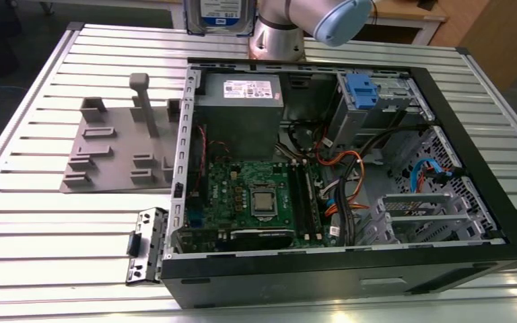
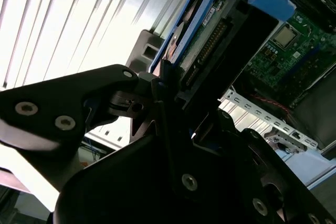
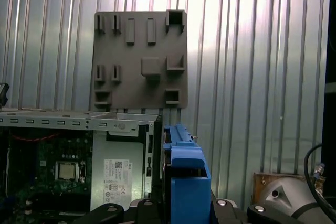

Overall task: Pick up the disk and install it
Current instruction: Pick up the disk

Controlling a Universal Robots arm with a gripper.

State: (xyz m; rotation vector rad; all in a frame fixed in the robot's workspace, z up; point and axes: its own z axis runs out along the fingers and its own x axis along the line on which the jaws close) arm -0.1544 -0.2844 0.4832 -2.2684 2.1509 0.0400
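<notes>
- We note the fingers clamped on the disk, gripping its blue carrier frame.
- In the exterior view, we see the disk held upright in the air beside the arm, past the open computer case on the table.

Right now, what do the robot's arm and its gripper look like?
The arm is a silver-grey metal tube with a rounded joint capped in pale blue. The gripper is matt black, built from flat angular plates fastened with small silver screws. In the first wrist view a thin black cable loops beside a rounded grey housing.
</notes>
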